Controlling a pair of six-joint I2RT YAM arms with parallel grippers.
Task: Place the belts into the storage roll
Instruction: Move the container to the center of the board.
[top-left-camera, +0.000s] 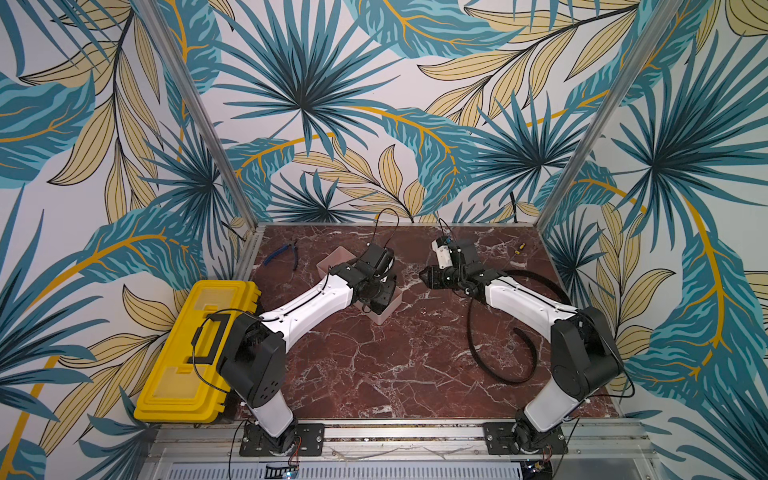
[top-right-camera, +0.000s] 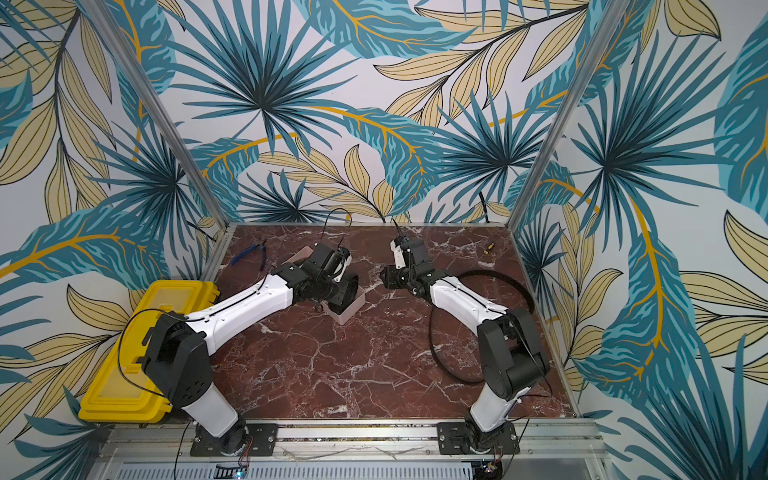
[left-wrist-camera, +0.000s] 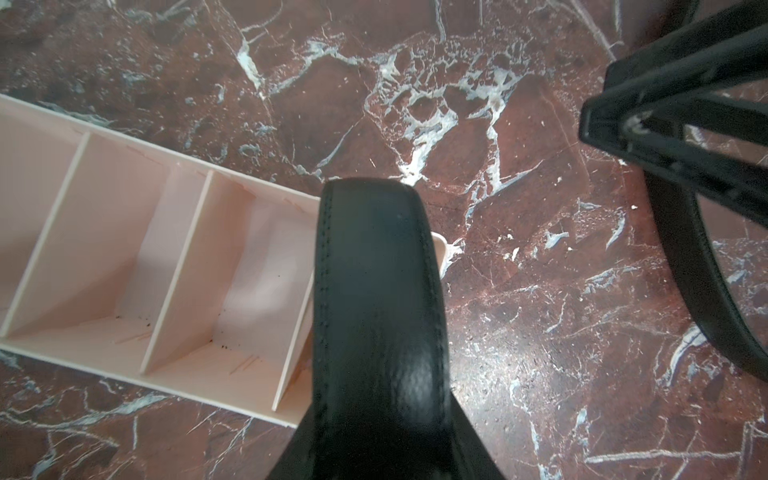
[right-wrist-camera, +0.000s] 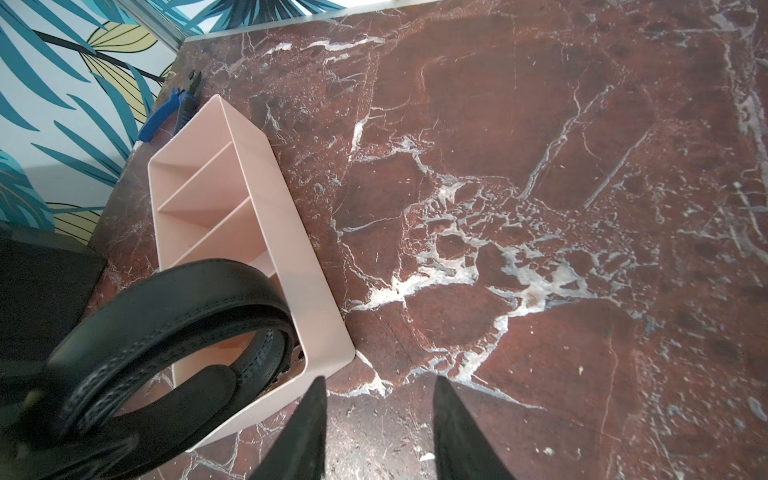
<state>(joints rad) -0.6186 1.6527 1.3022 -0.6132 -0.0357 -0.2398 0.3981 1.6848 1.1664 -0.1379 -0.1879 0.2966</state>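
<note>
On the red marble table (top-left-camera: 374, 374), a closed yellow toolbox (top-left-camera: 187, 353) is being shown at 8 o'clock in both top views. Blue-handled pliers (top-left-camera: 282, 254) are lying at 11 o'clock. Just right of them, the pink storage roll (top-left-camera: 332, 259) is lying slantwise from 11 towards the centre. Its middle is being hidden in the top views by the left arm's wrist.

The four-part layout is being revealed only by the wrist views. The dividers and dark specks on the compartment floors are being shown by the left wrist camera (left-wrist-camera: 178, 270). The long outer wall is being shown by the right wrist camera (right-wrist-camera: 291, 266).

The left gripper (top-left-camera: 380, 297) is being kept clamped on a coiled belt (left-wrist-camera: 378, 311). The coil is being held on edge at the roll's end compartment nearest the arm bases. Whether it is touching the floor there cannot be told. Its stitched edges are being seen only in the wrist views.

Right of centre, the right gripper (right-wrist-camera: 380, 432) is being held low over bare marble just beside that end of the roll. Its fingers are being held apart with nothing between them.

At 3 to 4 o'clock a loose belt (top-left-camera: 525, 337) is lying in a wide open curve, partly covered by the right arm. A stretch of it is also being caught beyond the right gripper by the left wrist camera (left-wrist-camera: 694, 266).

At 1 o'clock a small yellow-tipped tool (top-left-camera: 519, 248) is lying well apart from everything else.
</note>
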